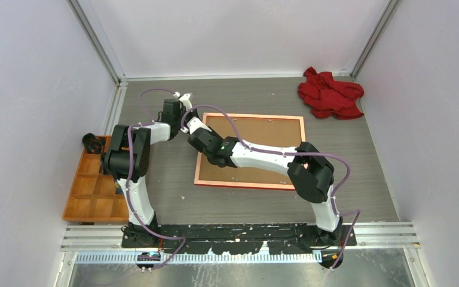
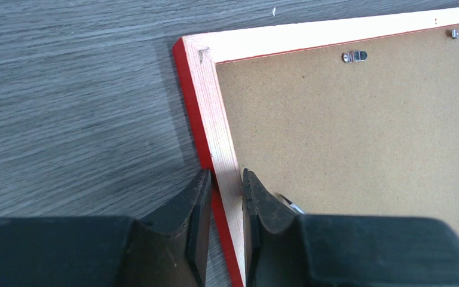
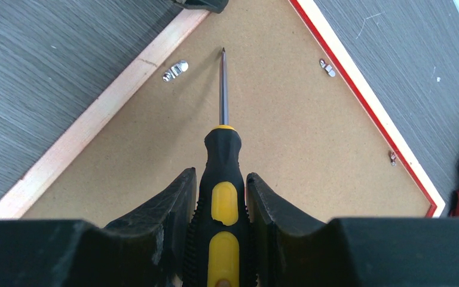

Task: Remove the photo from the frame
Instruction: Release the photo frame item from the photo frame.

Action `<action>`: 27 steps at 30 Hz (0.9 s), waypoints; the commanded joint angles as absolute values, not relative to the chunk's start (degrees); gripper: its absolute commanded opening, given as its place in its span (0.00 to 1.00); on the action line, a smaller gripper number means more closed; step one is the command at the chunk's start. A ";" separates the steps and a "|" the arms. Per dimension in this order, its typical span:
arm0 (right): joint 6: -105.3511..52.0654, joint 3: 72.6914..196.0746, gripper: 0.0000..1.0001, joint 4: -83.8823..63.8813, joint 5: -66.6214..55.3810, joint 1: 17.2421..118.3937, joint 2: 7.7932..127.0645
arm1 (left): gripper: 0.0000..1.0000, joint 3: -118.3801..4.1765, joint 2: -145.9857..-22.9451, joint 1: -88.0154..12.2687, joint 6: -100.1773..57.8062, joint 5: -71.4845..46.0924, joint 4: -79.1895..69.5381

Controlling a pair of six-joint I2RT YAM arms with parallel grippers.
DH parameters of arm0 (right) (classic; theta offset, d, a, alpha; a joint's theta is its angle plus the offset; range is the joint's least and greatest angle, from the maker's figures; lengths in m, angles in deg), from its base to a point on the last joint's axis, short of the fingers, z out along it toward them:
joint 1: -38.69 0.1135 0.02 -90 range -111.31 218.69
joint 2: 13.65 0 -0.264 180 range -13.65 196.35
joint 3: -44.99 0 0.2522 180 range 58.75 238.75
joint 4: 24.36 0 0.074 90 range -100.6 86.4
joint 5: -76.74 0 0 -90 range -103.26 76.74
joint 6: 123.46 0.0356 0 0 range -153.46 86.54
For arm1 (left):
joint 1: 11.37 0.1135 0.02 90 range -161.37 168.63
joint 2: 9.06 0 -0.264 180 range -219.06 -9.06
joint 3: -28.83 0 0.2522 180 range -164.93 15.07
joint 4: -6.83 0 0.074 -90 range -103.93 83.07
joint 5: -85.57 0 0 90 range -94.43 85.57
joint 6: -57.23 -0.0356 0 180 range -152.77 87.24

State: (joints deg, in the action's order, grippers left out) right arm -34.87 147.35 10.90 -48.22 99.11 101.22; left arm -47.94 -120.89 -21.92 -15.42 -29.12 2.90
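Observation:
The red frame (image 1: 245, 183) lies face down on the table, its pale back rim up and the brown backing board (image 1: 263, 134) filling it. The photo is hidden under the board. My left gripper (image 1: 194, 118) is shut on the frame's left rim (image 2: 215, 95) just below the far left corner, one finger on each side (image 2: 226, 176). My right gripper (image 1: 198, 133) is shut on a black and yellow screwdriver (image 3: 226, 203). It holds it over the board (image 3: 287, 137), with the tip near a metal clip (image 3: 175, 70) by the left rim.
A crumpled red cloth (image 1: 330, 92) lies at the far right, beyond the frame's corner. An orange wooden compartment tray (image 1: 92, 191) stands at the left edge with a dark object (image 1: 92, 142) at its far end. Small metal clips (image 2: 354, 56) line the board's edges. Walls enclose three sides.

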 commanded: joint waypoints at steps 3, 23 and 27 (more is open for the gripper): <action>-37.91 145.31 0.01 9.82 -47.61 96.09 92.17 | 0.00 -47.45 -120.81 -22.20 -17.39 -30.14 -3.59; -40.01 121.69 0.01 7.17 -35.00 67.11 48.86 | 0.02 -51.95 -123.10 -20.76 -15.07 -23.41 -11.14; -38.73 117.85 0.01 7.93 -34.32 65.85 46.12 | 0.01 -52.70 -124.95 -14.81 -8.88 -28.14 -12.38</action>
State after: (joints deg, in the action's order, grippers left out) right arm -40.55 121.07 8.98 -37.40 66.31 47.19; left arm -52.33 -121.87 -20.94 -13.00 -27.75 -4.86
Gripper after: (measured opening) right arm 0.390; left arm 0.225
